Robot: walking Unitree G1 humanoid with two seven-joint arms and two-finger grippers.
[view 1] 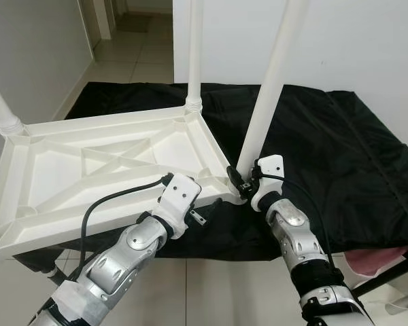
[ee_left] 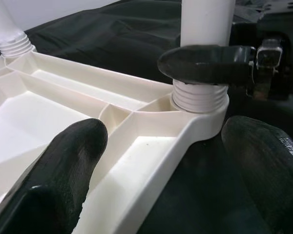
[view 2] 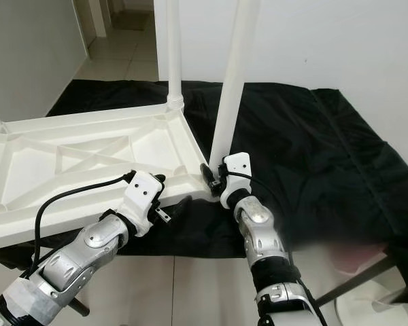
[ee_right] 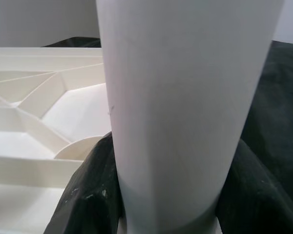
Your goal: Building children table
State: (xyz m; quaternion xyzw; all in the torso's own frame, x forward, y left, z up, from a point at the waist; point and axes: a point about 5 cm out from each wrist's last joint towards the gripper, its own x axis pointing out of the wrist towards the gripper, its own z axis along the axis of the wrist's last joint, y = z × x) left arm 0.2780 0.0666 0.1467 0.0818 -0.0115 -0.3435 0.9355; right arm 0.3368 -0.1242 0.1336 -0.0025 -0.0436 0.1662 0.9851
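You are working at the lower middle of the head view, where your right gripper (view 1: 239,180) is clamping its black fingers (ee_left: 205,63) around the base of the near white plastic leg (view 1: 270,88), just above the ribbed thread that is sitting in the corner socket of the upturned white plastic tabletop (view 1: 75,176). Your left gripper (ee_left: 161,161) is spreading its fingers wide, one over the ribbed underside and one outside the rim, straddling the near edge just beside that socket without gripping it. The tabletop is lying face down across the left half of the frame on a black cloth-covered surface (view 1: 340,149). Further back, a second white leg (view 1: 195,51) is standing in the far corner, and a third white leg (view 1: 1,109) is rising at the upper left. Judging by this, you are seating or tightening the near leg, with most legs fitted. The fourth corner at the lower left edge is cut off, and thread depth is hard to make out.
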